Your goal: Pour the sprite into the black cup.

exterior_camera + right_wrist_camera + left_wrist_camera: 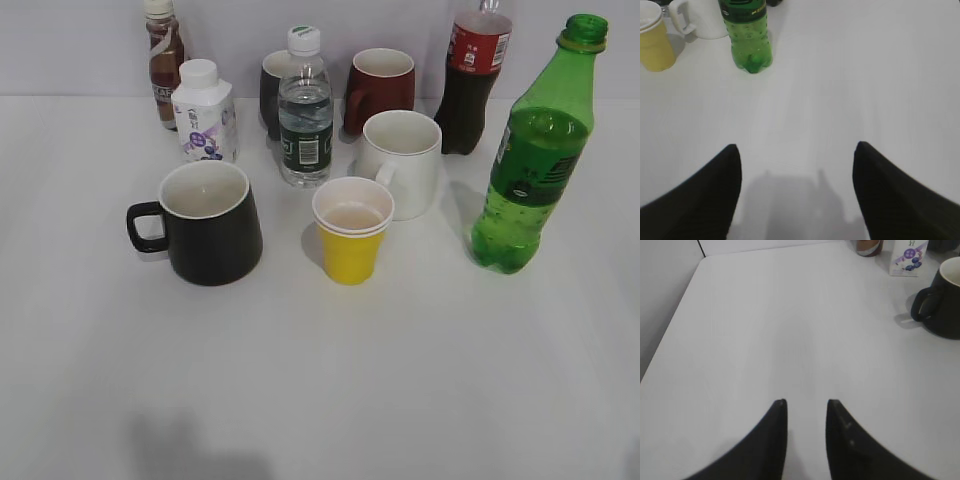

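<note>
Exterior view, left to right across the white table (320,380): a glossy black ceramic mug (207,222) with white interior stands at front left, its handle pointing left. Behind it stand a brown capped bottle (164,62) and a small white carton with purple print (205,111). Toward the centre are a clear plastic water bottle with white cap (305,110), a smaller dark mug (274,90) partly hidden behind it, a dark red mug (380,88), a white mug (402,162), and, at front, a yellow paper cup (351,230). A dark cola bottle with red label (472,80) stands at rear right. The tall translucent green plastic bottle (534,150) stands upright at far right, well apart from the black mug, with the yellow cup between them. Neither arm shows in this view.

Left wrist view: the left gripper (806,405) hovers over bare table, fingers slightly parted, holding nothing; the black mug (942,300) lies at upper right.

Right wrist view: the right gripper (797,150) is spread wide and empty; the green bottle (747,35) stands ahead to its left.
</note>
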You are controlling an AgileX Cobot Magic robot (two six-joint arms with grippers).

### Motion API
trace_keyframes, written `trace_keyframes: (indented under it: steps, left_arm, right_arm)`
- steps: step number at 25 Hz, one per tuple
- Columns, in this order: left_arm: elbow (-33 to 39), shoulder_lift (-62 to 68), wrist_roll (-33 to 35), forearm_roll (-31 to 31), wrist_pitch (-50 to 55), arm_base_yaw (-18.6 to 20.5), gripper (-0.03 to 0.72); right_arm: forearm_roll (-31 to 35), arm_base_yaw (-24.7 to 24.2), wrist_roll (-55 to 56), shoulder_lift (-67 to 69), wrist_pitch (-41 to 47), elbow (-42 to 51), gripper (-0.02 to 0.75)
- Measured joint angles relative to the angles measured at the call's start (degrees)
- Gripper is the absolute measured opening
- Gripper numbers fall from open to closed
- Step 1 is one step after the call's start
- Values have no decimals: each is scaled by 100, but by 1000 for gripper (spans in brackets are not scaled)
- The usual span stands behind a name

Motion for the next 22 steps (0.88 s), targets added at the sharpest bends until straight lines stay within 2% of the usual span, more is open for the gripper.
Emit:
trace_keyframes:
  steps: [7, 11, 16, 22]
  left_arm:
    - [-65, 0, 0, -135, -180, 0, 215]
    - [-89, 251, 0, -179, -1995, 0, 215]
    - [356, 1220, 0, -302, -4756, 0, 215]
    - [475, 2842, 0, -315, -5904, 0, 222]
  right_arm:
    - [5, 0, 0, 0, 0, 0, 519]
    - [10, 0, 0, 0, 0, 0, 519]
    - [10, 0, 0, 0, 0, 0, 519]
    - [10, 0, 0, 0, 0, 0, 519]
